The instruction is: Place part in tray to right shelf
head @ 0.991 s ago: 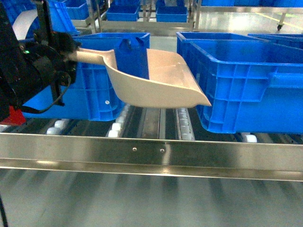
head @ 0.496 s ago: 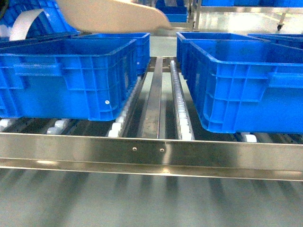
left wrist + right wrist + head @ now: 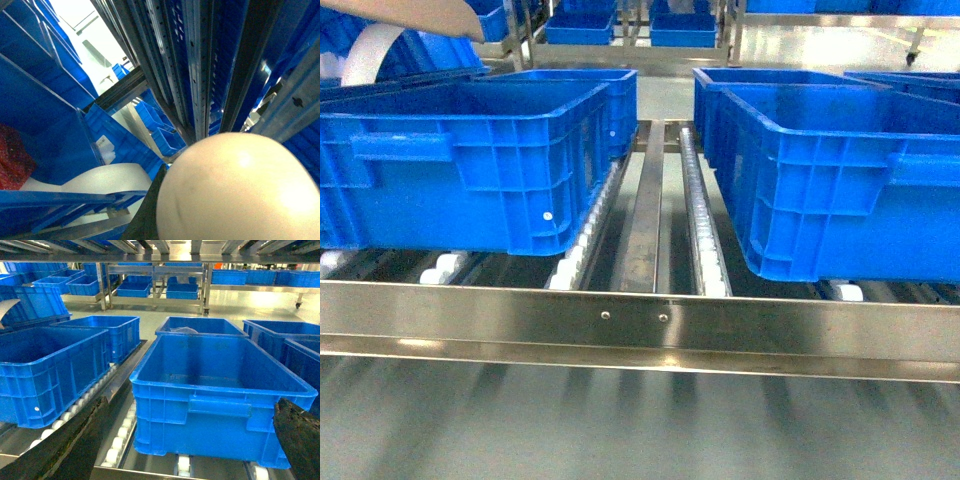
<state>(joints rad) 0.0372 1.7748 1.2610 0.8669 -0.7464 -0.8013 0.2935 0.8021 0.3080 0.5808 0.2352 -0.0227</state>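
Only a beige edge of the tray [image 3: 425, 14] shows in the head view, at the top left corner above the left crate. In the left wrist view its rounded beige body [image 3: 235, 190] fills the lower right, pressed against one dark finger [image 3: 147, 215] of my left gripper [image 3: 190, 215], which is shut on it. The part is hidden. The shelf [image 3: 640, 325] runs across the front with its steel rail and white rollers [image 3: 705, 240]. My right gripper [image 3: 190, 440] is open and holds nothing; its fingers [image 3: 65, 450] frame a blue crate.
Two large blue crates stand on the rollers, one at left [image 3: 460, 160] and one at right [image 3: 840, 180], with a bare roller lane between them. More crates sit behind [image 3: 197, 325]. Steel uprights [image 3: 200, 65] rise close to the left wrist.
The tray, which carried the blue part in front of the left crate, has risen up and to the left, almost out of the head view. The left arm is no longer seen there.
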